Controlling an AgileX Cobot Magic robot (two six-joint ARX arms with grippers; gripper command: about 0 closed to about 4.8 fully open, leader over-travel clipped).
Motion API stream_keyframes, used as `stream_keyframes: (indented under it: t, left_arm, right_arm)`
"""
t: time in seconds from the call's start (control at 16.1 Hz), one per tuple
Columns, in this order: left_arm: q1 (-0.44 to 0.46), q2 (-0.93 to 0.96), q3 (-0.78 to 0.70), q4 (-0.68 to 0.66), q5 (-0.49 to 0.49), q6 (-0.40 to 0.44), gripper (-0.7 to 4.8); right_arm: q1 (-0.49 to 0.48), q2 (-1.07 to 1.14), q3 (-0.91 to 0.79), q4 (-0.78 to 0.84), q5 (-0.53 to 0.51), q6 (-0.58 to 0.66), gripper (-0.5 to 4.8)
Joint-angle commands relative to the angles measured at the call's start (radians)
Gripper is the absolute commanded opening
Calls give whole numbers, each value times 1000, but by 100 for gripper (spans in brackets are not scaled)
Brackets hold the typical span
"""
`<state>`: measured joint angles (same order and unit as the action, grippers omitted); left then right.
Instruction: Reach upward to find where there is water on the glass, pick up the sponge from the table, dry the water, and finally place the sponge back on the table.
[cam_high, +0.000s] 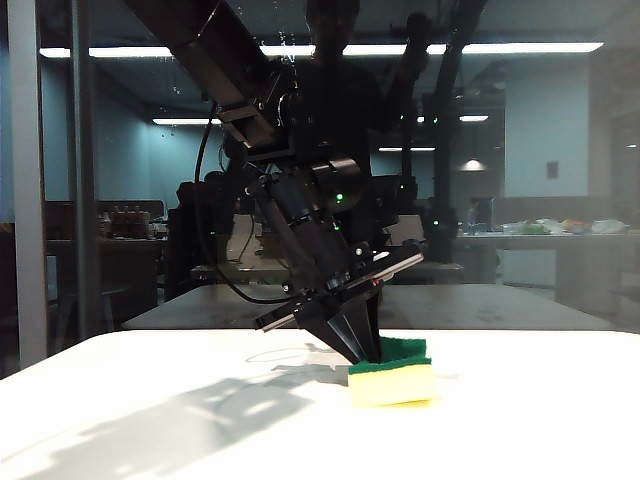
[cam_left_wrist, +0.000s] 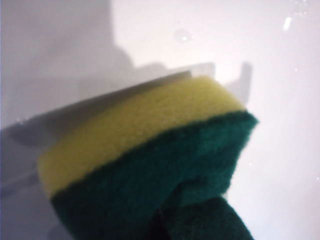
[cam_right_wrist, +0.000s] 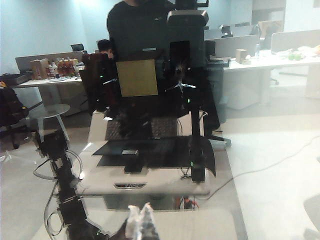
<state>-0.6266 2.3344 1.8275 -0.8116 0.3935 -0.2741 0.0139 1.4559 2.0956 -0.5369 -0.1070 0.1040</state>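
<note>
Foam is the material that decides how this job handles: the rectangular block of yellow foam with a dark green scouring layer, the sponge (cam_high: 392, 375), sits on the plain white table (cam_high: 150, 400) with the green side up, right of the table's middle and close to the large dark mirror-like glass (cam_high: 120, 200). It looks light and soft; squeezed, it should give and spring back, so it can be taken firmly without harm, and the coarse green face ought to be less slippery than the smooth wavy sides. Across the narrow width, biting both layers, seems the safest hold. Further left there is only bare tabletop and shadow. The left gripper (cam_high: 362, 345) comes down at a slant onto the sponge's left end, and in the left wrist view its jaws are closed on the sponge (cam_left_wrist: 150, 150), a dark finger pressing into the green layer near the camera; the block still rests on the table, not yet lifted. Water (cam_high: 285, 45) shows as tiny pale glints high on the pane, above the arm, near the bright reflected light strips. The right gripper (cam_right_wrist: 141, 222) is held up facing the glass; only pale fingertips show at the picture's edge, seemingly together, but I cannot tell its state for sure. No brand, label or legible writing shows on the sponge or elsewhere.
</note>
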Motion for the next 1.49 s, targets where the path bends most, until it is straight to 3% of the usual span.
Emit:
stream_keyframes:
  t: [0.06,0.62,0.93,1.06,1.31,1.49]
  left_arm:
    - [2,-54,-9,-23,-31,13,-6]
    - [5,-439,-8,210,-39,13,-6]
    - [15,-653,-3,457,-106,119,-6]
    - [29,-671,54,458,-130,143,-6]
    - [92,-671,237,485,-207,282,-6]
    - [139,-672,268,605,-214,312,-6]
  right_arm:
    - [0,-4,3,18,0,-4,-2]
    - [0,-4,3,18,0,-4,-2]
    - [0,-4,3,18,-3,-3,-2]
    - [0,-4,3,17,-3,-3,-2]
    - [0,-6,3,18,-31,-3,-2]
    - [0,-5,3,17,-76,-3,-2]
